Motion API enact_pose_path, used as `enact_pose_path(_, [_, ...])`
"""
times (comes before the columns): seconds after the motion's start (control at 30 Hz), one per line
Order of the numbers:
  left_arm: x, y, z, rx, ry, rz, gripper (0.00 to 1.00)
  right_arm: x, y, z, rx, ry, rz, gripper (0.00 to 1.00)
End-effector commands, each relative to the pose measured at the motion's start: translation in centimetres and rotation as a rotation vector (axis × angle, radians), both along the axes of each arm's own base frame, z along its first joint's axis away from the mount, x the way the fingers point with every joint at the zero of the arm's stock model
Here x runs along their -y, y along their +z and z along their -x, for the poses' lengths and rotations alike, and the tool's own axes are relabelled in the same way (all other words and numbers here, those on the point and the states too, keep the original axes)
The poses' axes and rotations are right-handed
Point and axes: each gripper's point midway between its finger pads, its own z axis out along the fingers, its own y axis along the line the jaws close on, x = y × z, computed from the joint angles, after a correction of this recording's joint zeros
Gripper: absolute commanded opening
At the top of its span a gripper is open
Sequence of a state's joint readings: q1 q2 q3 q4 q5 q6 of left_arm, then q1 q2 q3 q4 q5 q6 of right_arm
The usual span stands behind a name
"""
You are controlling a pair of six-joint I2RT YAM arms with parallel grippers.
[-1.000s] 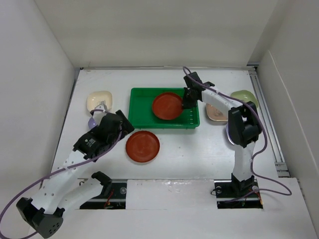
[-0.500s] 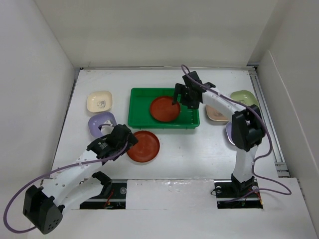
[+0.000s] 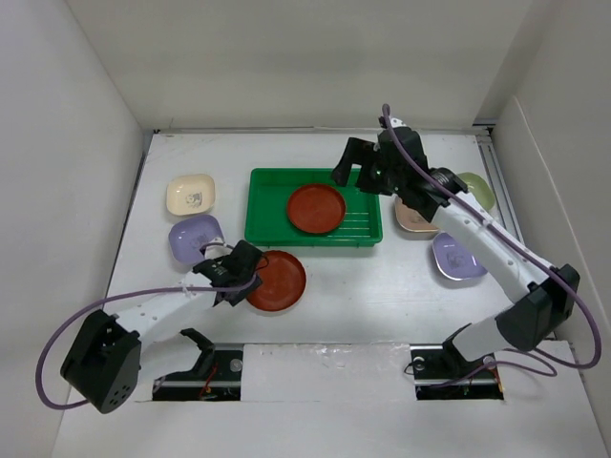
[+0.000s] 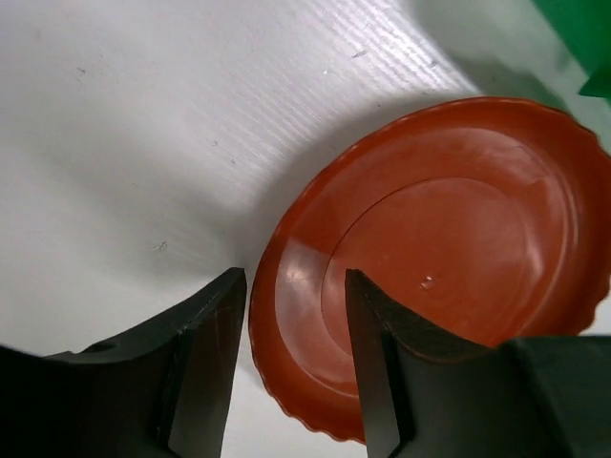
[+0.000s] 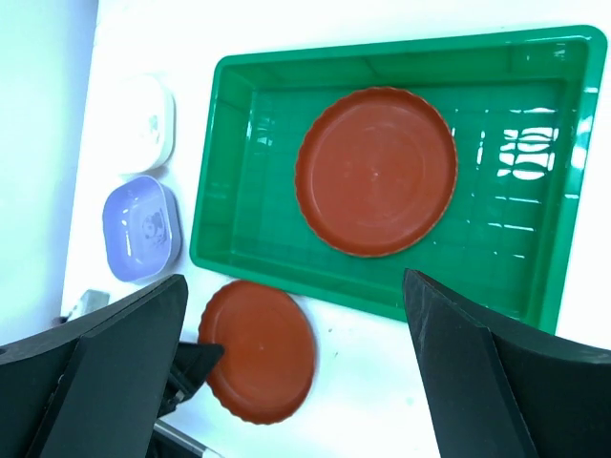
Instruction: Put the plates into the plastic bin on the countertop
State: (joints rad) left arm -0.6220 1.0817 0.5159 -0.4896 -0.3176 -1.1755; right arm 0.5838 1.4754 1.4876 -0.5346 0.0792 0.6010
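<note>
Since a second ago your left gripper (image 4: 291, 315) has dropped to the loose red plate (image 4: 449, 258) just beside the green bin's (image 3: 263, 205) near wall, its narrowly parted fingers astride the plate's left rim, while your right gripper (image 3: 355, 174) hangs spread wide over the bin's far edge.

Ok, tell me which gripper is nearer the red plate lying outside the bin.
Left. The left gripper has its open jaws either side of the rim of that plate. The right gripper hangs over the far right corner of the green bin, well away.
</note>
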Motion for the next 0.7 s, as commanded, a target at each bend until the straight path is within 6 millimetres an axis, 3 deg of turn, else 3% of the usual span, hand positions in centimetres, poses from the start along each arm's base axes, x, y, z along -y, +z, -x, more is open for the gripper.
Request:
enact_pose_path(0.0, [-0.4,-1.3,0.3,-0.012,0.035,-0.009,0.42,0.4,1.5,0.8,0.046,0.000,-0.017,1.00])
enact_pose_path(0.1, [-0.5,-1.9,0.9,-0.033,0.039,-0.006,0.39,1.1,2.2,1.5,0.067,-0.010,-0.025,1.00])
enact_pose_path(0.2, [-0.4,-1.5,1.0,-0.016,0.036,0.017,0.23,1.6,2.1,1.5,0.069,-0.019,-0.026,1.00])
enact_pose_path(0.27, [0.0,-1.3,1.1,-0.017,0.028,0.041,0.10,1.8,3.0,1.9,0.088,-0.019,-0.039,1.00])
enact_pose_path(0.37, [0.4,-1.3,1.5,-0.027,0.007,0.066,0.00,2.0,3.5,2.1,0.099,-0.019,-0.046,1.00])
enact_pose_path(0.6, [1.3,-0.3,2.3,-0.018,-0.061,0.129,0.00,2.6,4.7,2.8,0.119,-0.028,-0.055,1.00])
enact_pose_path(0.67, [2.4,1.7,1.7,0.033,-0.132,0.170,0.00,3.0,5.9,2.8,0.137,-0.037,-0.066,1.00])
